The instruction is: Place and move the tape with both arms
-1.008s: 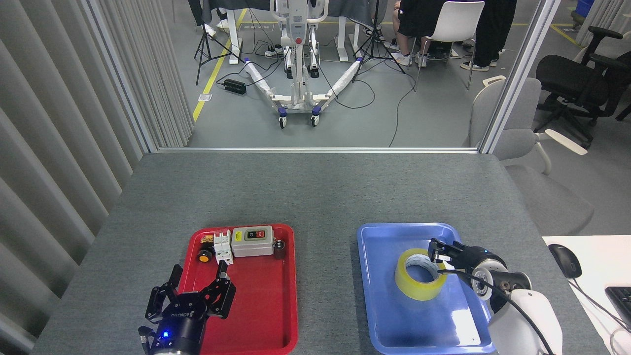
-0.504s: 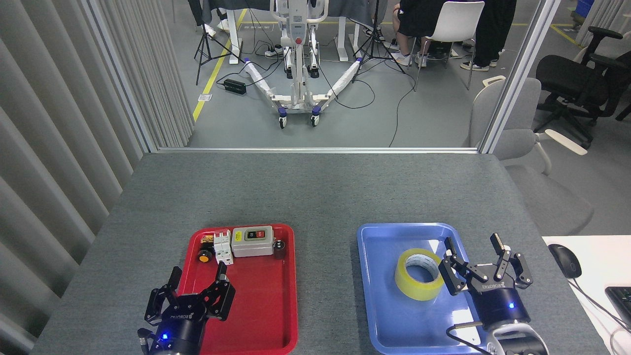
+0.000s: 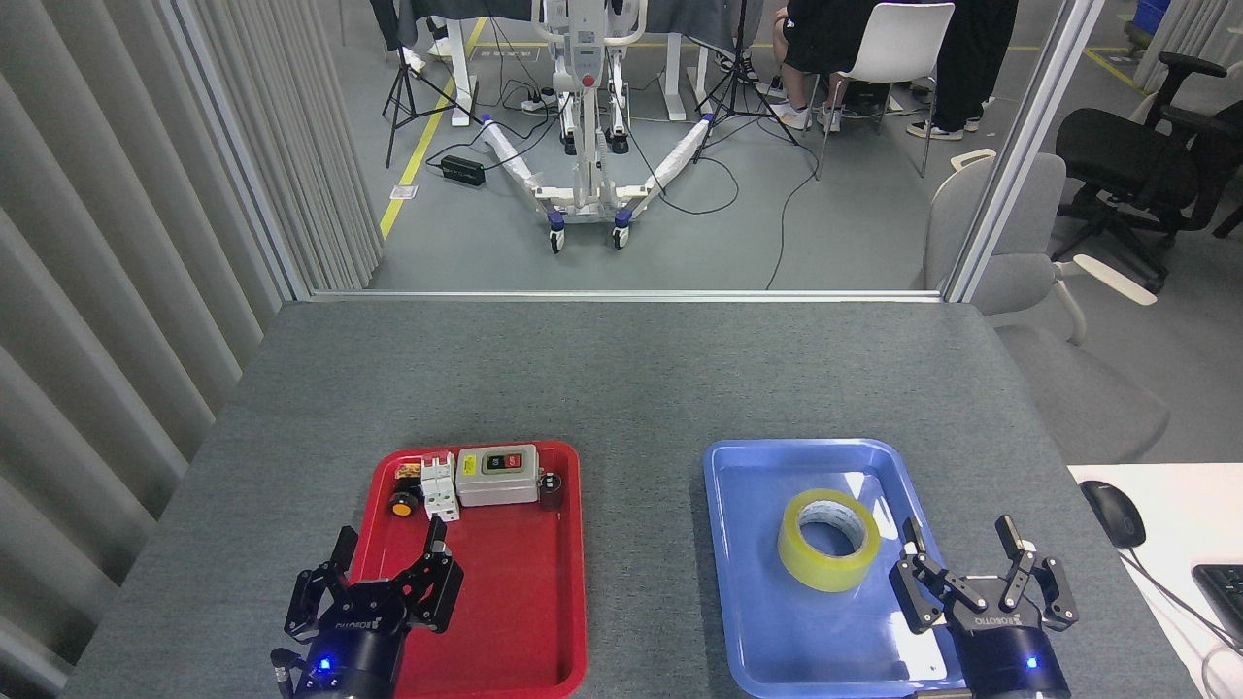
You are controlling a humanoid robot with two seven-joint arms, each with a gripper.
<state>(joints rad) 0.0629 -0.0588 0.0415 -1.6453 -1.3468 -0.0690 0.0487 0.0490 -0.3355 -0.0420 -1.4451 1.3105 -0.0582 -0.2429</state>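
Head view: tape [image 3: 828, 540] lies flat in blue tray [image 3: 738, 582], free for a grab, right gripper [image 3: 983, 588] just beside it and left gripper [image 3: 374, 592] over red tray [image 3: 544, 621], both jaws open, empty.

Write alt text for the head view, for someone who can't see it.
A roll of yellow tape lies flat in a blue tray, with the open right gripper beside it. The open left gripper hovers over a red tray.
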